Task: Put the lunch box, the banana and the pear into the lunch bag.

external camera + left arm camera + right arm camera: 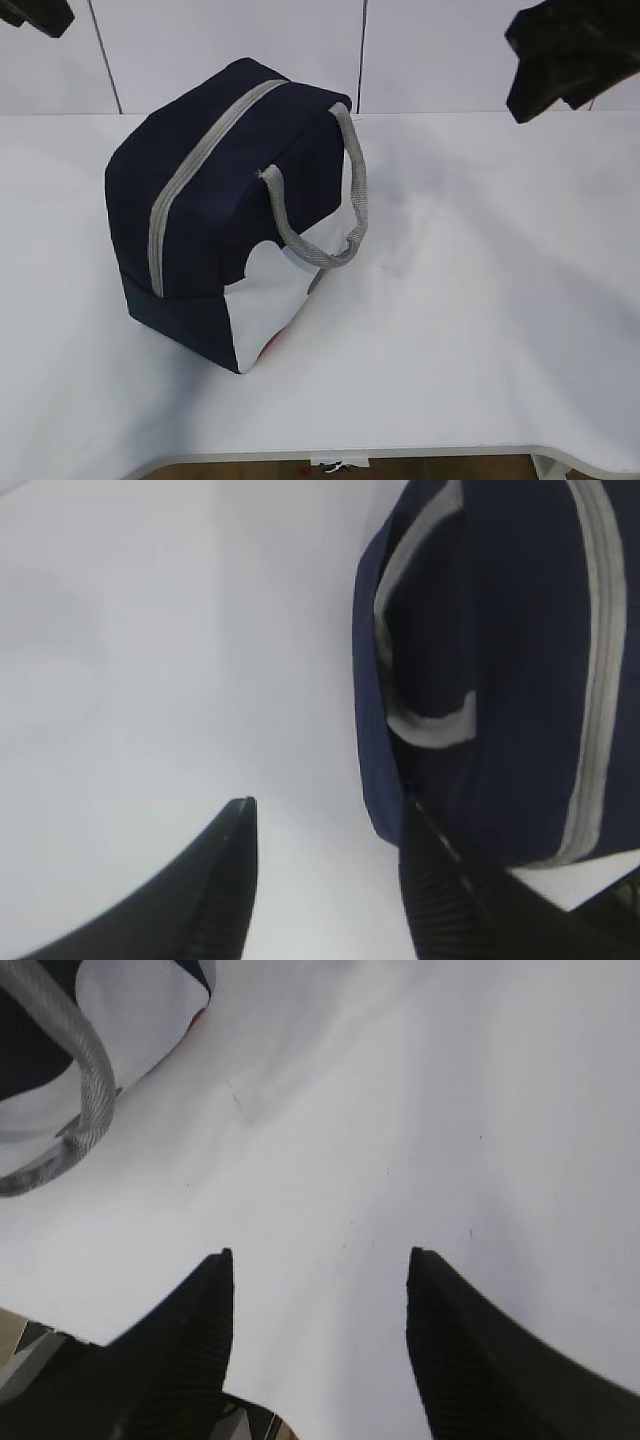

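Observation:
The navy lunch bag (225, 200) stands on the white table, left of centre, its grey zipper shut along the top and a grey loop handle (340, 200) hanging over the white side panel. It also shows in the left wrist view (500, 660) and partly in the right wrist view (90, 1050). My left gripper (325, 805) is open and empty, held above the table just left of the bag. My right gripper (318, 1253) is open and empty, held high over bare table right of the bag. The lunch box, the banana and the pear are out of view.
The white table (480, 300) has its front edge (400, 455) near the bottom of the exterior view. A white panelled wall (230, 50) stands behind. Both arms (565, 50) hang at the top corners.

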`<state>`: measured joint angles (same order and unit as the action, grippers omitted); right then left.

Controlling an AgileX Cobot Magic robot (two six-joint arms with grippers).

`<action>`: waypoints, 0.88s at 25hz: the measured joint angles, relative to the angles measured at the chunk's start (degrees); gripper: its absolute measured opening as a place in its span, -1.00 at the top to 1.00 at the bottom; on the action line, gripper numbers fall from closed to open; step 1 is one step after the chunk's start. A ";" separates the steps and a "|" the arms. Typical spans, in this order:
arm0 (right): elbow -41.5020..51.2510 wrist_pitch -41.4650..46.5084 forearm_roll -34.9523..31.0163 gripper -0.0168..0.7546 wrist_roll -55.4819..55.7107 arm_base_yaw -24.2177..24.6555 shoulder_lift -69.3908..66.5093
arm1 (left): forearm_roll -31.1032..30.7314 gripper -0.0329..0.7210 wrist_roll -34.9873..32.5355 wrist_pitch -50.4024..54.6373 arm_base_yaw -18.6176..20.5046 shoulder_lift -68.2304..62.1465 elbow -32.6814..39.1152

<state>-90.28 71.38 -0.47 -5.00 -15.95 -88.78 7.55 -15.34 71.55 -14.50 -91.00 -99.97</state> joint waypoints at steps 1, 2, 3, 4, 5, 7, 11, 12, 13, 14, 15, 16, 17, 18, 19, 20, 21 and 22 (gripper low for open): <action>1.97 0.00 0.11 -0.14 0.19 0.00 2.29 | 0.00 -0.01 0.00 0.00 0.00 1.49 1.86; 3.56 0.12 0.11 -0.14 0.23 0.00 4.50 | -0.14 -0.01 0.00 0.00 0.00 2.85 3.51; 5.35 0.12 0.47 -0.14 0.27 0.00 6.71 | -0.46 0.00 0.00 0.04 0.00 4.56 5.92; 7.07 0.12 0.47 -0.14 0.36 0.00 8.53 | -0.72 0.01 0.00 0.04 0.00 6.39 7.66; 8.39 0.12 0.11 -0.14 0.50 0.00 10.72 | -1.38 0.03 0.00 0.15 0.00 8.28 9.68; 11.09 0.23 0.11 -0.14 0.61 0.00 14.73 | -2.29 0.06 0.00 0.17 0.00 11.75 12.90; 14.61 0.34 0.11 -0.14 0.71 0.00 22.51 | -2.70 0.13 0.00 0.40 0.00 18.90 17.04; 15.20 0.42 0.11 -0.14 0.82 0.00 24.36 | -2.70 0.14 0.00 0.40 0.00 20.45 17.47; 15.75 0.42 0.11 -0.14 0.94 0.00 26.22 | -2.70 0.15 0.00 0.44 0.00 22.39 18.01; 16.49 0.42 0.11 -0.14 1.34 0.00 27.74 | -2.70 0.15 0.00 0.44 0.00 24.38 18.62; 17.09 0.57 0.11 -0.14 1.60 0.00 29.56 | -2.70 0.15 0.00 0.53 0.00 26.43 19.11; 17.52 0.57 0.11 -0.14 1.74 0.00 31.41 | -2.70 0.15 0.00 0.65 0.00 28.54 19.77; 18.20 0.57 0.11 -0.14 1.95 0.00 33.18 | -2.70 0.15 0.00 0.65 0.00 30.32 20.29; 18.90 0.57 0.11 -0.14 1.95 0.00 34.65 | -2.70 0.15 -0.13 0.65 0.00 32.48 21.07; 19.55 0.68 0.11 -0.14 1.95 0.00 36.42 | -2.70 0.15 -0.13 0.65 0.00 34.71 21.85; 20.43 0.68 0.47 -0.14 2.02 0.00 38.21 | -2.70 0.15 -0.22 0.65 0.00 36.99 22.98; 21.46 0.68 0.47 -0.14 2.02 0.00 39.71 | -2.70 0.15 -0.22 0.74 0.00 39.35 24.27; 22.60 0.79 0.47 -0.14 2.07 0.00 41.52 | -2.70 0.16 -0.22 0.87 0.00 41.32 25.66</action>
<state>-67.67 72.17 0.00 -2.92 -15.95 -47.26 4.85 -15.56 72.42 -14.50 -49.68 -74.30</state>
